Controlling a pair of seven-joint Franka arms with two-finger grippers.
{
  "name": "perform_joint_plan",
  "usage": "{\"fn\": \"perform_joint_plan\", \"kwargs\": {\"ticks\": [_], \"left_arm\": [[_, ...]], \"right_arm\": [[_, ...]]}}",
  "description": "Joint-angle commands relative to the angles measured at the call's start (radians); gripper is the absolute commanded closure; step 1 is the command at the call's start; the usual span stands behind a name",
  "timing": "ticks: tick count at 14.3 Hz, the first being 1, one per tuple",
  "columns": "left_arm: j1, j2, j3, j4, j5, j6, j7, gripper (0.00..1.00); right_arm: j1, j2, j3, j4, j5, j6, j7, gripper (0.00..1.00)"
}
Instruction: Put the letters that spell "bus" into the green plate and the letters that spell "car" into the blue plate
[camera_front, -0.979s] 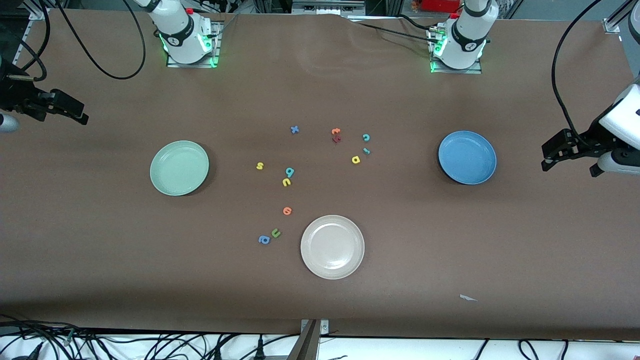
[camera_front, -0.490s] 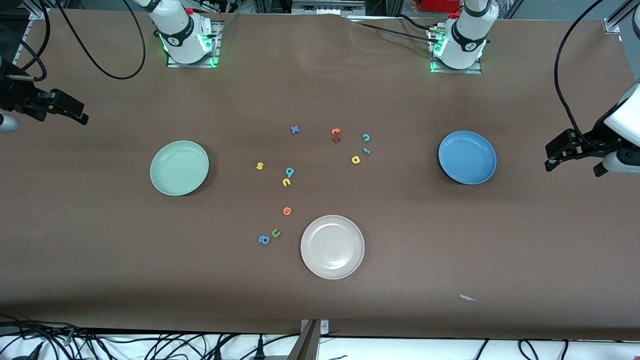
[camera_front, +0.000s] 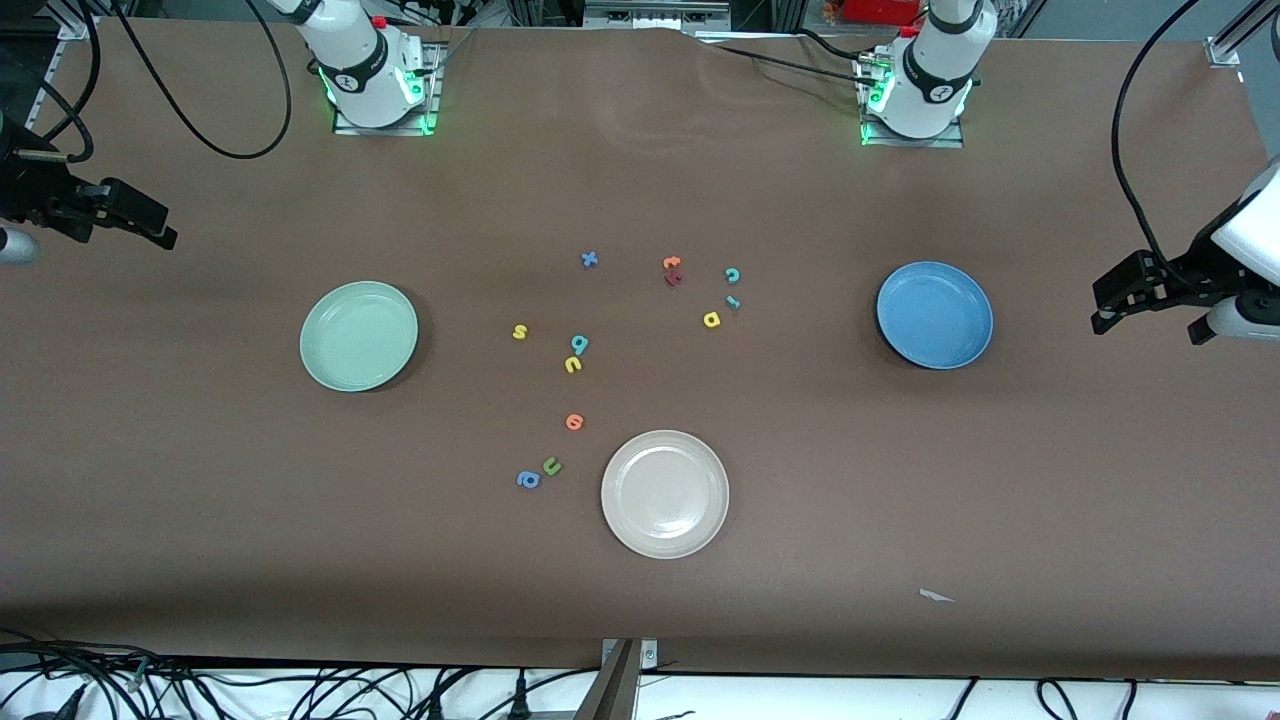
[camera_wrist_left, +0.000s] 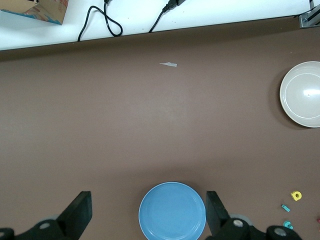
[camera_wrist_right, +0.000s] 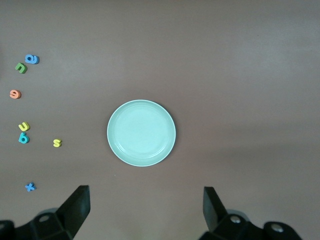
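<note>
From my station I see both arms waiting high at the table's ends with nothing in hand: the left gripper (camera_front: 1105, 305) hangs over bare table at the left arm's end, its fingers (camera_wrist_left: 80, 212) spread wide and released, and the right gripper (camera_front: 150, 225) hangs over the right arm's end, its fingers (camera_wrist_right: 77, 205) equally wide apart. The green plate (camera_front: 358, 335) sits toward the right arm's end and the blue plate (camera_front: 934, 314) toward the left arm's end; both hold nothing. Between them the letters lie loose on the brown table (camera_front: 200, 480). The yellow s (camera_front: 519, 332) lies nearest the green plate, with the teal b (camera_front: 579, 344) just beside the yellow u (camera_front: 572, 365), the u slightly nearer the camera. Toward the blue plate I see the teal c (camera_front: 732, 275), the teal r (camera_front: 733, 301) just nearer the camera than it, and the yellow a (camera_front: 711, 320) close by. A blue x (camera_front: 589, 260) and orange letters (camera_front: 672, 266) lie farther from the camera; an orange round letter (camera_front: 574, 422), a green u (camera_front: 551, 466) and a blue round letter (camera_front: 527, 480) lie near the cream-white plate (camera_front: 664, 493).
</note>
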Motion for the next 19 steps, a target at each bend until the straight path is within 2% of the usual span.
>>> {"fn": "perform_joint_plan", "kwargs": {"ticks": [1, 11, 15, 17, 19], "left_arm": [[-0.004, -0.003, 0.001, 0.012, 0.023, -0.019, 0.013, 0.0], [-0.012, -0.003, -0.014, 0.012, 0.02, -0.019, 0.011, 0.0], [0.029, 0.003, 0.014, 0.008, 0.02, -0.021, 0.003, 0.0], [0.078, 0.012, 0.012, 0.008, 0.008, -0.021, 0.003, 0.0], [0.078, 0.011, 0.009, 0.008, 0.019, -0.021, 0.002, 0.0]], "right_arm": [[-0.004, -0.001, -0.001, 0.013, 0.002, -0.019, 0.0, 0.0], [-0.004, -0.001, -0.001, 0.013, 0.002, -0.024, 0.0, 0.0], [-0.004, -0.001, -0.007, 0.013, 0.002, -0.024, 0.0, 0.0], [-0.004, -0.001, -0.007, 0.013, 0.002, -0.024, 0.0, 0.0], [-0.004, -0.001, -0.007, 0.013, 0.002, -0.024, 0.0, 0.0]]}}
